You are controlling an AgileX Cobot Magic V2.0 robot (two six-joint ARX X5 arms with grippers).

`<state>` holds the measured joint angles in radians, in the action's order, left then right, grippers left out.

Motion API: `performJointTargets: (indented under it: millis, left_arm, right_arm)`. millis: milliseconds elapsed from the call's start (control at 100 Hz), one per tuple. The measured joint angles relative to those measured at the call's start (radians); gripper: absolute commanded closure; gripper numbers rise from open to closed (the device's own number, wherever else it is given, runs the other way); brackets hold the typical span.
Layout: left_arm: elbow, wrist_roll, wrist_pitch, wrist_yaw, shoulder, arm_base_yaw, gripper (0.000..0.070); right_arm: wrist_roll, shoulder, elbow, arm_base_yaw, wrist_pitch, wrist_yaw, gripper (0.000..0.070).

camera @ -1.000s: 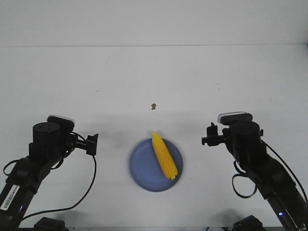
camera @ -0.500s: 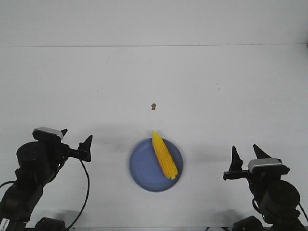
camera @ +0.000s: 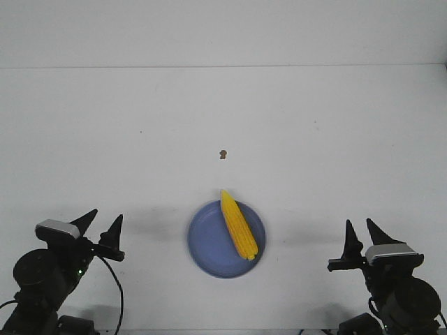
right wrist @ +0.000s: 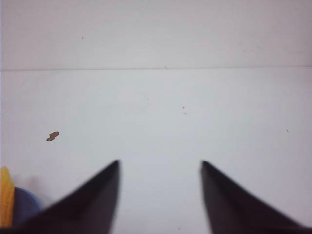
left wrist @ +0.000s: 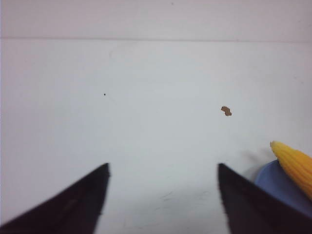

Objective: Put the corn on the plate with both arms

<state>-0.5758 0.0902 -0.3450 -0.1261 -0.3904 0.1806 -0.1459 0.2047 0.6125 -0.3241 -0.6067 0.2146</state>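
The yellow corn [camera: 237,225] lies on the periwinkle-blue plate [camera: 208,250] near the table's front middle, its pointed tip over the far rim. My left gripper [camera: 105,222] is open and empty at the front left, well apart from the plate. My right gripper [camera: 362,230] is open and empty at the front right, also apart from the plate. The left wrist view shows the corn's tip [left wrist: 294,164] and a bit of the plate [left wrist: 280,183] beside one finger. The right wrist view shows a sliver of corn [right wrist: 5,195] and plate [right wrist: 25,202].
A small brown speck [camera: 222,154] lies on the white table beyond the plate; it also shows in the left wrist view [left wrist: 226,111] and the right wrist view [right wrist: 52,136]. The table's far edge meets a white wall.
Both arms have drawn back from beside the plate toward the table's front corners, with their fingers now pointing away over the table. The corn and plate have not moved.
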Motion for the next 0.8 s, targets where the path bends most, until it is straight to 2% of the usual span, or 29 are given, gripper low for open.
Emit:
performJointTargets:
  millis: [100, 270, 800]
  left_arm:
    - [0.000, 0.002, -0.001, 0.000, 0.006, 0.000, 0.0700]
    - [0.000, 0.003, -0.007, 0.000, 0.007, 0.000, 0.0698]
    - [0.000, 0.003, -0.007, 0.000, 0.007, 0.000, 0.0694]
  right_arm:
    - [0.000, 0.000, 0.000, 0.000, 0.000, 0.015, 0.0671]
    - [0.000, 0.000, 0.000, 0.000, 0.006, 0.070, 0.0684]
    - [0.000, 0.000, 0.000, 0.000, 0.006, 0.071, 0.0683]
